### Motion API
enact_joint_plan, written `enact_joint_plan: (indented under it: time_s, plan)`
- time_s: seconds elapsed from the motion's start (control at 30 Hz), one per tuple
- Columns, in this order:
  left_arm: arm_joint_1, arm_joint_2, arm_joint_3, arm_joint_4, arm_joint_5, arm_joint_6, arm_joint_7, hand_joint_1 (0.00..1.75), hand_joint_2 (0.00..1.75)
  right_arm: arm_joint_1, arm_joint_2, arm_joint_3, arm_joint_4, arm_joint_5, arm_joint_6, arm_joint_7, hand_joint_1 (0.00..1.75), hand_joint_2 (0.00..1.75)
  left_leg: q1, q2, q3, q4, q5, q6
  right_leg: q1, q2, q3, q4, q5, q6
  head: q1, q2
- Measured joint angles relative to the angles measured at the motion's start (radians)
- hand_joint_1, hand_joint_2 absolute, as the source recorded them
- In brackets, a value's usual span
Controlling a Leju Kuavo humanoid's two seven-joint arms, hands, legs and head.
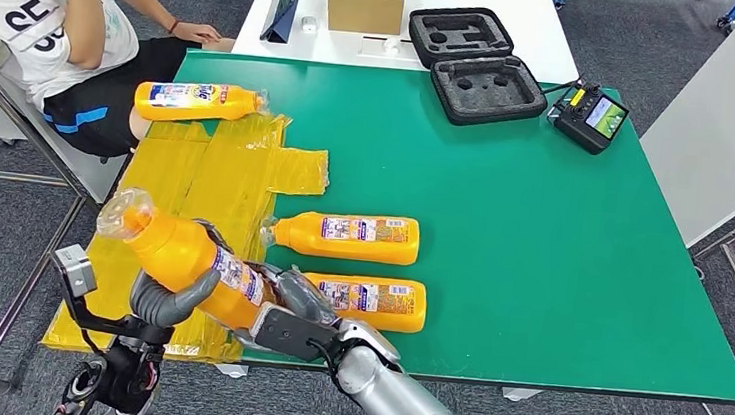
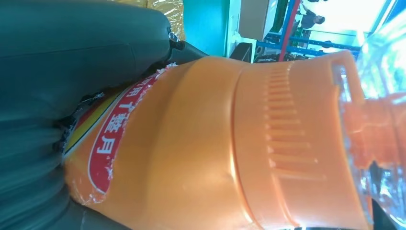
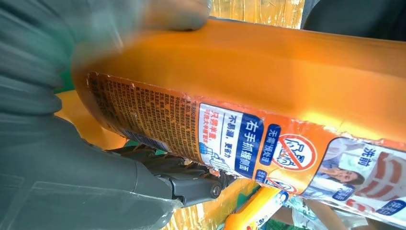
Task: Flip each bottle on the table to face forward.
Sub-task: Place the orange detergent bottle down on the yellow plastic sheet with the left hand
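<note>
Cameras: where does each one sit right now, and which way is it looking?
Head view: high on the body, looking down at the green table; both hands hold the raised bottle, left hand, right hand.
Left wrist view: behind the left hand, facing the bottle's neck.
Right wrist view: behind the right hand, facing the bottle's label.
All three views share that bottle.

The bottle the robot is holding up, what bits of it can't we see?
- Held bottle: its base, head view, hidden by the right hand.
- Its label: small print blurred, right wrist view; right end cut off by the edge.
- Its cap: left wrist view, cut off by the edge.
</note>
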Motion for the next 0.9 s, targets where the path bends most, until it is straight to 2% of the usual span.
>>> enact_joint_plan:
  time_s: [0.07,0.1,0.17,0.2,0.23,0.3,0.43,0.57,0.67,0.8,0.9]
  plan:
    - [0.000,0.000,-0.002,0.000,-0.011,0.006,0.000,1.75,1.75,0.001,0.000,0.000,0.000,0.004,-0.001,0.002,1.75,1.75,0.000,0.000,0.000,0.000,0.000,0.000,0.000,0.000,0.000,0.000,0.000,0.000,0.000,0.000]
    - [0.000,0.000,-0.003,0.000,-0.017,0.011,0.001,1.75,1.75,0.002,0.000,0.000,0.000,0.006,-0.002,0.002,1.60,1.75,0.000,0.000,0.000,0.000,0.000,0.000,0.000,0.000,0.000,0.000,0.000,0.000,0.000,0.000]
    - [0.000,0.000,-0.005,0.000,-0.030,0.023,0.001,1.75,1.75,0.004,0.000,0.000,0.000,0.008,-0.004,0.003,0.73,1.75,0.000,0.000,0.000,0.000,0.000,0.000,0.000,0.000,0.000,0.000,0.000,0.000,0.000,0.000]
    - [-0.001,0.000,-0.006,0.000,-0.038,0.029,0.001,1.75,1.75,0.005,0.000,0.000,-0.001,0.009,-0.005,0.003,0.29,1.31,0.000,0.000,0.000,0.000,0.000,0.000,0.000,0.000,0.000,0.000,0.000,0.000,0.000,0.000]
    - [-0.002,0.000,-0.006,0.000,-0.047,0.037,0.000,1.75,1.75,0.008,0.000,0.000,-0.003,0.010,-0.008,0.002,0.00,0.87,0.000,0.000,0.000,0.000,0.000,0.000,0.000,0.000,0.000,0.000,0.000,0.000,0.000,0.000]
    - [-0.006,0.000,-0.007,0.000,-0.067,0.055,-0.005,1.75,1.75,0.019,0.000,0.000,-0.011,0.003,-0.015,-0.005,0.00,0.00,0.000,0.000,0.000,0.000,0.000,0.000,0.000,0.000,0.000,0.000,0.000,0.000,0.000,0.000]
    - [-0.013,-0.001,-0.007,-0.004,-0.136,0.125,-0.038,1.75,1.75,0.059,-0.002,-0.009,-0.077,-0.077,-0.028,-0.067,0.00,0.00,0.000,0.000,0.000,0.000,0.000,0.000,0.000,0.000,0.000,0.000,0.000,0.000,0.000,0.000]
    - [-0.020,0.000,0.011,-0.007,-0.238,0.242,-0.088,1.75,1.75,0.117,-0.020,-0.013,-0.260,-0.184,-0.020,-0.090,0.00,0.00,0.000,0.000,0.000,0.000,0.000,0.000,0.000,0.000,0.000,0.000,0.000,0.000,0.000,0.000]
    - [-0.021,0.002,0.035,-0.009,-0.310,0.323,-0.130,1.75,1.75,0.153,-0.035,-0.013,-0.409,-0.209,-0.041,-0.092,0.00,0.00,0.000,0.000,0.000,0.000,0.000,0.000,0.000,0.000,0.000,0.000,0.000,0.000,0.000,0.000]
    - [-0.023,0.005,0.060,-0.012,-0.342,0.360,-0.146,1.75,1.75,0.178,-0.047,-0.013,-0.539,-0.217,-0.060,-0.091,0.00,0.00,0.000,0.000,0.000,0.000,0.000,0.000,0.000,0.000,0.000,0.000,0.000,0.000,0.000,0.000]
    - [-0.027,0.006,0.075,-0.014,-0.385,0.419,-0.167,1.75,1.75,0.197,-0.056,-0.011,-0.625,-0.231,-0.118,-0.091,0.00,0.00,0.000,0.000,0.000,0.000,0.000,0.000,0.000,0.000,0.000,0.000,0.000,0.000,0.000,0.000]
